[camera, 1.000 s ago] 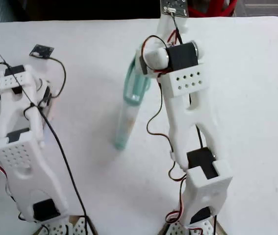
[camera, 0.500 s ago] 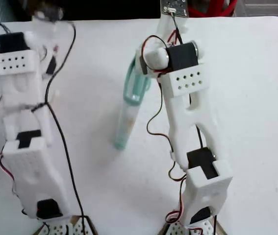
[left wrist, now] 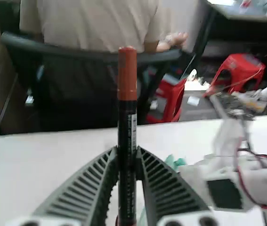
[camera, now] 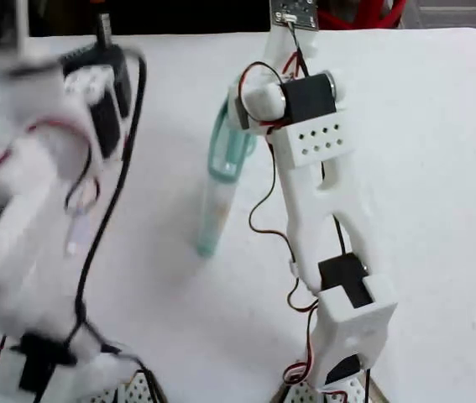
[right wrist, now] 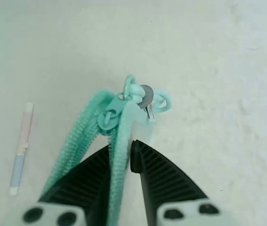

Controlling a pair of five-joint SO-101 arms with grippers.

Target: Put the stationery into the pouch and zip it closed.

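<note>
Left gripper [left wrist: 127, 154] is clamped on an orange-capped marker [left wrist: 126, 101] poking past its tips. The barrel print's too blurry to read. Right gripper [right wrist: 120, 148] pinches the teal pouch [right wrist: 87, 129] by its zipper edge, down on the white table [camera: 439, 126].

- Right arm [camera: 321, 193]: white shells, perforated hole grid, black servo blocks.
- Cables [camera: 251, 220]: red and black, routed along links.
- Left hand [left wrist: 127, 151]: grey ribbed fingers [left wrist: 86, 188]; right hand [right wrist: 121, 147]: black ribbed fingers.
</note>
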